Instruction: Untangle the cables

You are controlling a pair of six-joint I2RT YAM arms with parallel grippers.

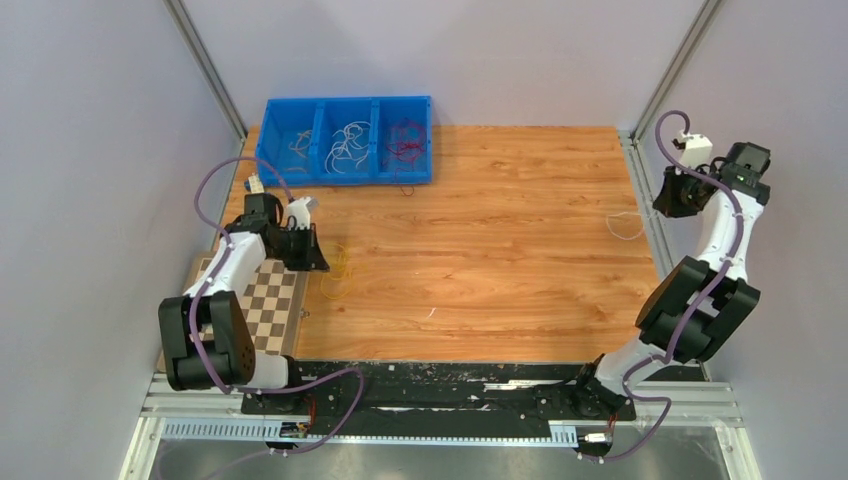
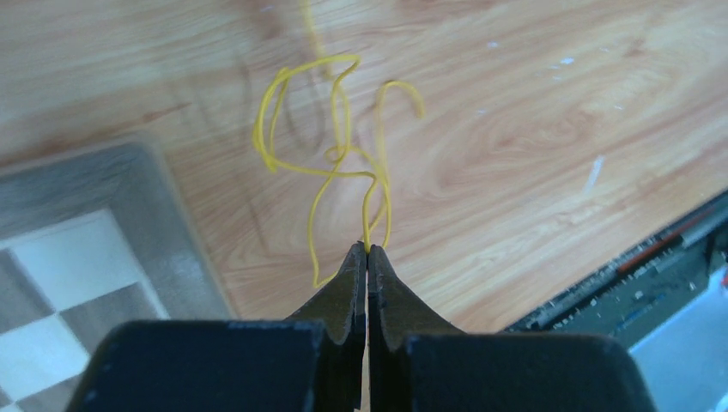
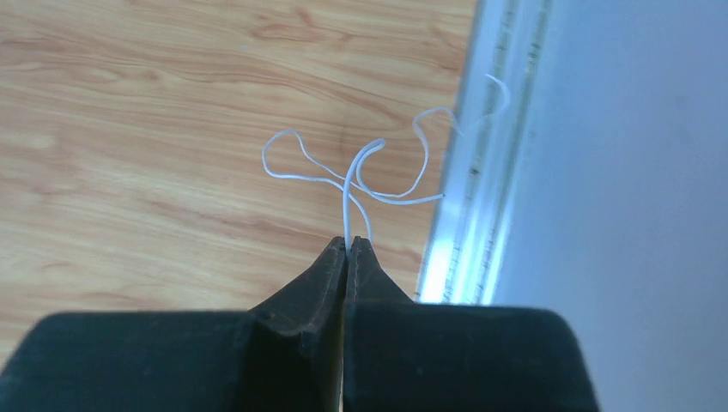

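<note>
1. Left gripper (image 2: 367, 249), at nine o'clock on the table (image 1: 480, 260), is pinched tight on a yellow cable (image 2: 330, 163) that curls over the wood.
2. Right gripper (image 3: 348, 243), at the three o'clock edge, is clamped on a looped white cable (image 3: 348, 184).
3. Bin (image 1: 345, 172), at eleven o'clock, holds more cables (image 1: 347, 140): tan, white and red, one colour per compartment.

The right hand (image 3: 348, 247) has its two dark fingers (image 3: 292, 330) pressed together, tips meeting with no gap. A thin white cable (image 3: 345, 206) is pinched between the tips and rises just ahead of them, splitting into loose loops, one curling to the hand's left and others to its right. The wooden tabletop (image 3: 154, 129) lies below and to the left. To the right run a metal rail (image 3: 481, 172), which the farthest loop crosses, and a pale wall (image 3: 627, 172).
</note>
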